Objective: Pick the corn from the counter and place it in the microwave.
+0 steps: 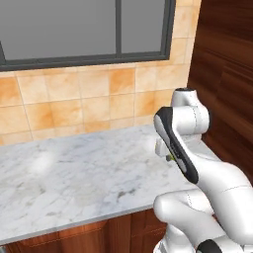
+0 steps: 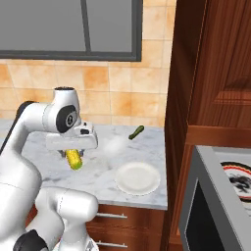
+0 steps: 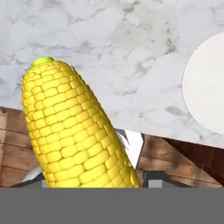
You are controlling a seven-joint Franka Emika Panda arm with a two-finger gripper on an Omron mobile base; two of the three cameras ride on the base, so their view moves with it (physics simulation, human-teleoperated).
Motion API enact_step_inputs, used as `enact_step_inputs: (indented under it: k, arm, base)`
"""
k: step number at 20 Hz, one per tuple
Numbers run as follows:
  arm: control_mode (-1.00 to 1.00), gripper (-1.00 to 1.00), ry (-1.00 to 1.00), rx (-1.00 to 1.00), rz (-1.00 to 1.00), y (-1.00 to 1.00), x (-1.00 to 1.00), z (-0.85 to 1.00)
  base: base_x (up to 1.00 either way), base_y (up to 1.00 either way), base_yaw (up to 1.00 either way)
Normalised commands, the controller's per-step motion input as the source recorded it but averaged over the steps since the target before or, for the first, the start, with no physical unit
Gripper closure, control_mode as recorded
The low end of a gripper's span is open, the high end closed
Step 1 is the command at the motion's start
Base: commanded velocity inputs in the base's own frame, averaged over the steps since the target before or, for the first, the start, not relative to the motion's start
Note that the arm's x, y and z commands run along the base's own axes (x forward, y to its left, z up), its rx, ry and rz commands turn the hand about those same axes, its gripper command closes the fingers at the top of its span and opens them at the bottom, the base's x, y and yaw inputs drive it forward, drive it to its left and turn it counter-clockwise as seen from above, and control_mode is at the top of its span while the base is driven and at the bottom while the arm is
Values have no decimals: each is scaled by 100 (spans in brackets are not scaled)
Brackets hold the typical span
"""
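The yellow corn [image 2: 74, 159] hangs off the marbled counter [image 2: 98, 171] with my gripper [image 2: 73, 151] shut on it from above. Seen from the hand, the corn [image 3: 74, 135] stands large between the fingers, its green tip pointing away, over the counter's front edge [image 3: 131, 65]. A sliver of the corn [image 1: 169, 158] peeks out behind my forearm in the left base view. The grey microwave [image 2: 215, 206] sits at the lower right, past the cabinet side, and its round turntable plate [image 2: 240, 180] shows inside.
A plain white plate [image 2: 137, 177] lies on the counter right of the corn, and a small dark green vegetable [image 2: 137, 132] lies near the tiled wall. A tall wooden cabinet [image 2: 211, 73] stands between counter and microwave. Drawers with silver handles [image 2: 112, 215] are below.
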Motion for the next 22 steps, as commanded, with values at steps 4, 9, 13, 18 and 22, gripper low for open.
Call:
enact_step_inputs:
  k: [4, 9, 13, 18, 22]
  arm:
    - [-100, 100, 2, 3, -37, 59, -75, 43]
    - [-100, 100, 7, 4, -20, 27, -38, 24]
    - [100, 100, 0, 0, 0, 0, 0, 0]
    - [100, 100, 0, 0, 0, 0, 0, 0]
    - [100, 100, 0, 0, 0, 0, 0, 0]
  base:
    - [0, 0, 0]
    - [0, 0, 0]
    - [-39, 13, -4]
    - [-79, 17, -43]
    - [-67, 35, -69]
